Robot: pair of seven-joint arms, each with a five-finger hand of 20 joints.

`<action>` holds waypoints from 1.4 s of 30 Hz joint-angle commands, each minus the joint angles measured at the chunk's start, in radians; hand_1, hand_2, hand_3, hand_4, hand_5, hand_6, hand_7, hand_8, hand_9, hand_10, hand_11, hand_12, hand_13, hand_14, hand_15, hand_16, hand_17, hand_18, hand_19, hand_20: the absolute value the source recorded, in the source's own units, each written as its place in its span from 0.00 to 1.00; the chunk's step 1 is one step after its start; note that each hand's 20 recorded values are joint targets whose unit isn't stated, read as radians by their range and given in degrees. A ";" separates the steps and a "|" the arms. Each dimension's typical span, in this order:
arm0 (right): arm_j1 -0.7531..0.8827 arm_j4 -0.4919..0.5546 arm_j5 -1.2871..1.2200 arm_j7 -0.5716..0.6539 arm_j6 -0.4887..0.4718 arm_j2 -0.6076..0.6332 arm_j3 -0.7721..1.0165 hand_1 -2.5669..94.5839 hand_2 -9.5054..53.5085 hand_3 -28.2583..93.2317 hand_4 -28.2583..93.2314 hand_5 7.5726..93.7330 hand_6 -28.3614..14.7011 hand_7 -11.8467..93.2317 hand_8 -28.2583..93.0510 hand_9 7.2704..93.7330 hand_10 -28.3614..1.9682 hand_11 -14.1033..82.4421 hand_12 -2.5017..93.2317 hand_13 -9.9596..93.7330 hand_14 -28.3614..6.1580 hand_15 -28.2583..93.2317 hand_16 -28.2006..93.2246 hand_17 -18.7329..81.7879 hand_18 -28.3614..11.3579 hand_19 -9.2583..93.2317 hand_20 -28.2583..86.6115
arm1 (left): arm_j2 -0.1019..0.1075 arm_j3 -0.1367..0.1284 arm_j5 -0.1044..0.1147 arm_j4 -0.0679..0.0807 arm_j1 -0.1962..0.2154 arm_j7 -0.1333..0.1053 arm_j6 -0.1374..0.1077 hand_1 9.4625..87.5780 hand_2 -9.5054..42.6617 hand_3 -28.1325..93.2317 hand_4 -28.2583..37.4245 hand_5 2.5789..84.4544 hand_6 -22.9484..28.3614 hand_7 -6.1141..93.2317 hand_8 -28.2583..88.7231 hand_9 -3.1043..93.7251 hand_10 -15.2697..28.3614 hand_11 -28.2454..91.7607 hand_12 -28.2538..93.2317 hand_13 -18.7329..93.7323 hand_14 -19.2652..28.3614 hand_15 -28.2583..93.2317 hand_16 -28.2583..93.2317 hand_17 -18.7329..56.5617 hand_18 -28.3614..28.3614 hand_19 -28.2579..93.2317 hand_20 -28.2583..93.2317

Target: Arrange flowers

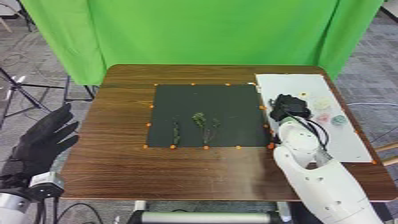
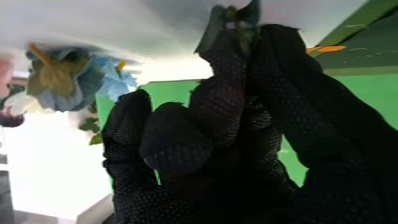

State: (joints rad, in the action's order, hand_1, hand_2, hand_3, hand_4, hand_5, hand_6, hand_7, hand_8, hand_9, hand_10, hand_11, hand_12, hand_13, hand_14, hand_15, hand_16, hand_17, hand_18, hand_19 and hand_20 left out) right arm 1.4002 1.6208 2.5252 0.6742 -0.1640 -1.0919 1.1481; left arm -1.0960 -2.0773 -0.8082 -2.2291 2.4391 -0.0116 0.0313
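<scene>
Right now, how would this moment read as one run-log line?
right hand: pinching green leaf above white sheet | left hand: open, beside table | green sprigs: lying on dark mat

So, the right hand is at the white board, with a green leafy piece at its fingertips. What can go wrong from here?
The green leafy piece is pinched near the fingertips of the right hand, so it may slip or twist. The teal flower lies close by on the white board; the hand could brush it. The stems on the dark mat seem loose and might shift if touched.
</scene>
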 commanded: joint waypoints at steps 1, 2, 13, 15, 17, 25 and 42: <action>0.092 0.026 -0.079 -0.026 0.060 -0.014 0.018 0.51 0.00 0.90 0.00 0.73 0.70 0.60 0.37 0.81 0.64 0.71 0.65 0.80 0.60 0.91 0.53 0.46 0.16 0.88 0.67 | -0.011 -0.004 -0.005 -0.005 0.020 0.000 0.000 0.17 0.14 0.81 0.02 0.24 0.46 0.23 0.17 0.22 0.55 0.30 0.41 0.28 0.63 0.35 0.30 0.08 0.83 0.53 0.30; 0.096 0.040 -0.085 -0.023 0.077 -0.013 0.028 0.51 0.00 0.91 0.00 0.73 0.70 0.61 0.38 0.81 0.63 0.71 0.65 0.80 0.60 0.91 0.53 0.46 0.16 0.89 0.67 | -0.011 -0.002 -0.004 -0.005 0.020 -0.002 -0.001 0.18 0.14 0.81 0.02 0.24 0.46 0.23 0.17 0.22 0.55 0.30 0.41 0.28 0.64 0.35 0.31 0.08 0.83 0.53 0.30; 0.154 0.232 -0.178 0.007 0.136 -0.038 0.089 0.49 0.00 0.92 0.03 0.72 0.69 0.64 0.38 0.80 0.62 0.76 0.63 0.80 0.59 0.93 0.53 0.46 0.15 0.90 0.67 | -0.014 -0.003 -0.006 -0.005 0.018 0.001 0.002 0.17 0.14 0.81 0.02 0.24 0.46 0.23 0.17 0.22 0.55 0.30 0.41 0.28 0.63 0.35 0.30 0.08 0.83 0.53 0.30; 0.169 0.260 -0.181 0.009 0.118 -0.052 0.085 0.48 0.00 0.92 0.03 0.72 0.69 0.64 0.38 0.80 0.62 0.76 0.63 0.80 0.59 0.93 0.53 0.46 0.15 0.90 0.68 | -0.015 -0.005 -0.006 -0.007 0.021 0.000 0.001 0.17 0.14 0.81 0.02 0.24 0.46 0.23 0.17 0.22 0.55 0.30 0.41 0.28 0.63 0.35 0.30 0.08 0.83 0.53 0.30; 0.183 0.280 -0.171 0.014 0.096 -0.069 0.076 0.48 0.00 0.92 0.04 0.72 0.69 0.64 0.39 0.80 0.61 0.77 0.63 0.80 0.59 0.93 0.53 0.46 0.14 0.90 0.68 | -0.014 -0.004 -0.006 -0.005 0.018 0.002 0.004 0.17 0.14 0.81 0.02 0.24 0.46 0.23 0.17 0.22 0.55 0.30 0.41 0.28 0.63 0.35 0.30 0.08 0.83 0.53 0.30; 0.225 0.294 -0.086 0.041 0.029 -0.158 0.040 0.47 0.00 0.93 0.05 0.72 0.69 0.64 0.39 0.81 0.62 0.78 0.63 0.81 0.60 0.94 0.53 0.48 0.13 0.91 0.67 | -0.003 0.000 -0.003 -0.001 0.012 0.008 0.004 0.17 0.14 0.81 0.02 0.24 0.46 0.23 0.17 0.22 0.55 0.30 0.41 0.28 0.63 0.35 0.30 0.08 0.83 0.53 0.30; 0.257 0.252 0.066 0.047 -0.023 -0.298 -0.005 0.47 0.00 0.92 0.06 0.75 0.70 0.62 0.39 0.83 0.64 0.79 0.60 0.84 0.62 0.94 0.53 0.50 0.12 0.93 0.66 | 0.001 0.006 -0.005 0.004 0.002 0.018 0.009 0.17 0.14 0.81 0.02 0.24 0.46 0.23 0.17 0.22 0.55 0.30 0.42 0.28 0.63 0.35 0.31 0.08 0.83 0.53 0.30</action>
State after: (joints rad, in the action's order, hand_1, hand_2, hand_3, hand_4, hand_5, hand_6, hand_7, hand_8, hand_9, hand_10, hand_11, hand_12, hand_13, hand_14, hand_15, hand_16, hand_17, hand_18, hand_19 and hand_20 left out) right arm 1.6566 1.8972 2.5577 0.7180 -0.1782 -1.3535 1.1610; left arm -1.0988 -2.0769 -0.8097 -2.2290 2.4411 -0.0029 0.0317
